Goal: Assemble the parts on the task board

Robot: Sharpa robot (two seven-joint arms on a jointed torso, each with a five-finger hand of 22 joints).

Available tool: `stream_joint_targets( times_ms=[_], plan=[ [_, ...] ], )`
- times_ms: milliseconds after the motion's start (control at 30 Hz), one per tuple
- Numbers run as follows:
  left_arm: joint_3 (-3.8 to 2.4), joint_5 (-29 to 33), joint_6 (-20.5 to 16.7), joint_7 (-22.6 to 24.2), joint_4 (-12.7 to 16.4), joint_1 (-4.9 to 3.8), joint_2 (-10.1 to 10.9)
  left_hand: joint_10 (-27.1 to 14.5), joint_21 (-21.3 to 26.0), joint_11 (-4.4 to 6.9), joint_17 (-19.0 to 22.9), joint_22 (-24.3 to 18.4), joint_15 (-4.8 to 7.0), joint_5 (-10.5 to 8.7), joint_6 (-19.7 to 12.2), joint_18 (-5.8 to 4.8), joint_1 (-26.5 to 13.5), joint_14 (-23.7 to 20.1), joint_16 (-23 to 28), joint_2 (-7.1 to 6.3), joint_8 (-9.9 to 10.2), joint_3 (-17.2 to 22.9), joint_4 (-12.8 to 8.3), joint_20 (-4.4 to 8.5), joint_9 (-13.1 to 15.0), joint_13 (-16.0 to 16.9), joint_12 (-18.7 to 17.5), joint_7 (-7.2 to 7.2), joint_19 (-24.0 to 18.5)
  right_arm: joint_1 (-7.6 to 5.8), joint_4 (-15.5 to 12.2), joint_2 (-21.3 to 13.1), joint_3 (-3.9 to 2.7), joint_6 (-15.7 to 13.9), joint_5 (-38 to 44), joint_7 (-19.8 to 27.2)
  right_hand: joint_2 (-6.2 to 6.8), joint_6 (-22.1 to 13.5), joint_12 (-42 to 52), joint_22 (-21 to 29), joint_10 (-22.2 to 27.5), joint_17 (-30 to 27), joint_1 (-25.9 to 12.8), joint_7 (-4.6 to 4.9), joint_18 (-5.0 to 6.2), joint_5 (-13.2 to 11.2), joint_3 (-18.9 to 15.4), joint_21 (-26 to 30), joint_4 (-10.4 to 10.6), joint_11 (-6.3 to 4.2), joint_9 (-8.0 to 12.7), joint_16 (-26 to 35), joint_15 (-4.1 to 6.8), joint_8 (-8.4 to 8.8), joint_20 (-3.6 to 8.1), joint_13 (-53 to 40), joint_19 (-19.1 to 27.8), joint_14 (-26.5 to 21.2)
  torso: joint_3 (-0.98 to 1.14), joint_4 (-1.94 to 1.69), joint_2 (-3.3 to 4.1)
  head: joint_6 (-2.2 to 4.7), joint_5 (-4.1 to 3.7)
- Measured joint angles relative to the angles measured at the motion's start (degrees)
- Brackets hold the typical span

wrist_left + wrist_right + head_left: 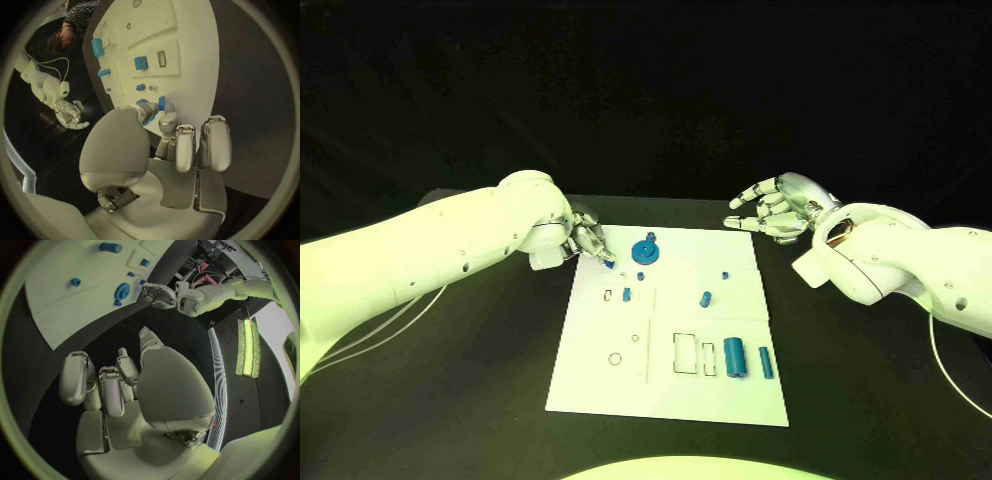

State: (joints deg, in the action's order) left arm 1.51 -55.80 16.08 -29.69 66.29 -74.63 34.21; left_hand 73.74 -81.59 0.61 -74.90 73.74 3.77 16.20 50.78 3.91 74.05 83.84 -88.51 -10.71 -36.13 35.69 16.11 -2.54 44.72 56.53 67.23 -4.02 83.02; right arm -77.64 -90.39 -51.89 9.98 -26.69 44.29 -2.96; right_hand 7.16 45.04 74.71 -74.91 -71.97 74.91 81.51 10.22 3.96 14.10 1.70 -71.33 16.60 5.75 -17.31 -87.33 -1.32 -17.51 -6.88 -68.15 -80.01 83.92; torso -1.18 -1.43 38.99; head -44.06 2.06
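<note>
Head view: white task board (668, 385) at table centre, with a blue round part (646, 250) near its far edge. Left hand (586, 240) at the board's far left corner, fingertips pinching a small blue piece (609, 264) just beside the round part. Right hand (776, 212) off the board's far right corner, well apart from every part, fingers curled loosely and apart, holding nothing. Two blue cylinders (734, 358) lying side by side near the board's near right corner, next to rectangular slots.

Left wrist view: fingers (167, 123) closed together over the board edge, a blue piece (162, 103) at their tips, apparently gripped. Square blue part (141, 63) further along the board.

Right wrist view: fingers (100, 387) spread, nothing between them, over bare table beside the board.

Judged by look: small, rigid, light pieces, probably smooth plastic, likely to slip or twist in a loose pinch. Best taken across opposite flat or round sides, leaving the insertion end free.
</note>
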Motion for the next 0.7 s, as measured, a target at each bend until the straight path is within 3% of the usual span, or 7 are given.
stream_joint_targets(
  times_ms=[400, 700],
  plan=[
    [-0.02, 1.9, -3.9, 0.9, 10.3, 0.12, 6.7, 0.9, -0.2, 0.11, 0.0, 0.4, 0.0, 0.19, 0.4, -0.01, -1.1, 0.0, 0.0, -0.91, -0.4, 1.0, -0.2, 0.0, 0.4, 0.9, 0.7, 0.42, 0.0, 0.05, 0.1, -0.3, 0.01, 0.0, 0.0, 0.0, -0.31, 0.0, 0.0, 0.0, 0.0, 0.0, -0.3, 0.0, 0.0, 0.0, 0.0, 0.3, 0.0, -0.01, 0.1, 0.2, 0.0, 0.0, 0.01, 0.0, 0.4, 0.0, 0.02, -0.08, -0.03, 0.45, 0.24],
    [0.04, 0.0, -6.4, 1.8, 14.8, 1.76, 9.6, 1.4, -0.4, 0.22, 0.0, 0.7, 0.0, 0.19, 0.7, 0.0, -1.4, 0.0, 0.0, -1.19, -0.8, 1.2, -0.1, 0.21, 0.6, 1.3, 0.9, 0.66, 0.2, 0.12, 0.1, -0.5, 0.02, 0.0, 0.0, 0.0, -0.31, 0.0, 0.0, 0.0, 0.2, 0.0, -0.3, 0.0, -0.01, 0.0, 0.0, 0.9, 0.0, -0.23, 0.1, 0.4, 0.0, 0.0, 0.01, 0.4, 0.4, 0.0, 0.03, -0.14, 0.01, 0.0, 0.74]
  ],
)
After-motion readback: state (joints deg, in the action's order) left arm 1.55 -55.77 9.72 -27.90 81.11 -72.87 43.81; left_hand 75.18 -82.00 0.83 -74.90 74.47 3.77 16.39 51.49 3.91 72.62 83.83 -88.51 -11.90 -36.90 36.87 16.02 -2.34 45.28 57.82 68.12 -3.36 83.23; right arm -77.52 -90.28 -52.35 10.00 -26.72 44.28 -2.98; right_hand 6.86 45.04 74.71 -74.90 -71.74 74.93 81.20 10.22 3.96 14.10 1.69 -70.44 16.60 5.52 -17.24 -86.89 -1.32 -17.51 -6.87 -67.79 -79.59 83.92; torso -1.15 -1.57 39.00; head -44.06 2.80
